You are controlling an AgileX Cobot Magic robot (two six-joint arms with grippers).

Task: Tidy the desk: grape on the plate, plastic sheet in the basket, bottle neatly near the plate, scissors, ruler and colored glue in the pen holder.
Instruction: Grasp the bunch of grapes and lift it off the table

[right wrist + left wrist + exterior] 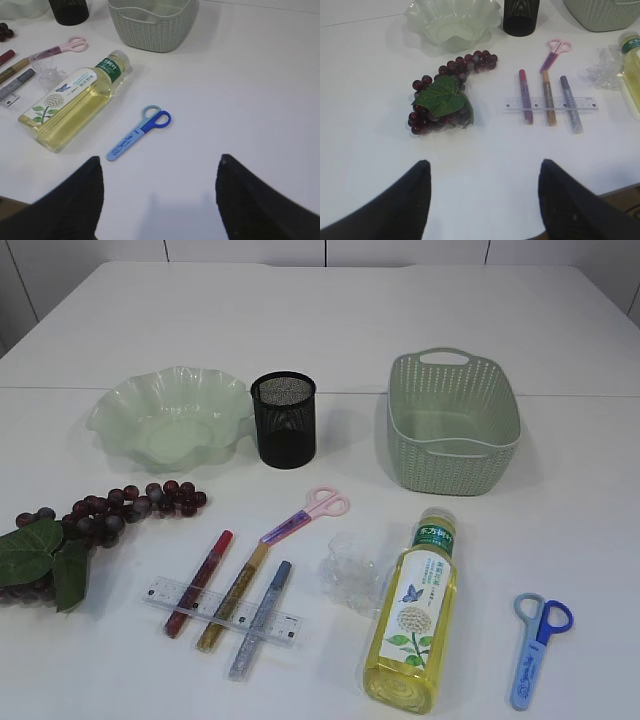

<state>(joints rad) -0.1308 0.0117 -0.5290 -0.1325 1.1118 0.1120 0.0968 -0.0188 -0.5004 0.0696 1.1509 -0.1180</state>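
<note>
A dark grape bunch (100,515) (447,95) with leaves lies left, in front of the green wavy plate (110,410). Three colored glue pens (233,597) (549,97) rest across a clear ruler (155,592) (536,104). Pink scissors (305,515) lie behind them, and blue scissors (535,645) (140,131) lie at the right. Crumpled plastic sheet (350,570) touches the bottle (415,615) (75,107), which lies on its side. The black pen holder (284,420) and basket (450,470) stand behind. My left gripper (484,162) and right gripper (160,157) hover open and empty above the table's near edge.
White table all round; its near edge shows at the bottom corners of both wrist views. Neither arm appears in the exterior view.
</note>
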